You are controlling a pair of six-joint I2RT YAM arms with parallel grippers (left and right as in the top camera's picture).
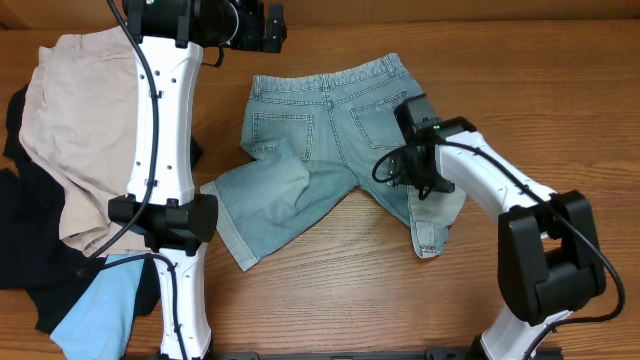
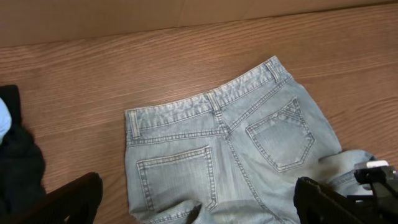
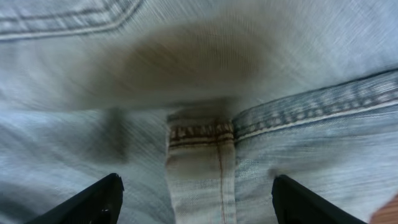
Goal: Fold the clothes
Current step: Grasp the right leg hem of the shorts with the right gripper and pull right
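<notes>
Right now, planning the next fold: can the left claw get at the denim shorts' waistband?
Probably yes: the left claw hangs open near the denim shorts' waistband, nothing between them.

Wood table [image 1: 340, 300]: denim shorts [image 1: 310, 150] centre; beige shorts [image 1: 70, 110], black garment [image 1: 30, 240], sky-blue garment [image 1: 95, 315] heaped left.

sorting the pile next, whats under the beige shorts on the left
Under the beige shorts, black fabric shows at their left and lower edges, with a sky-blue garment below that. How far either runs underneath is hidden.

light-blue denim shorts [image 1: 320, 140], beige shorts [image 1: 80, 110]
</notes>
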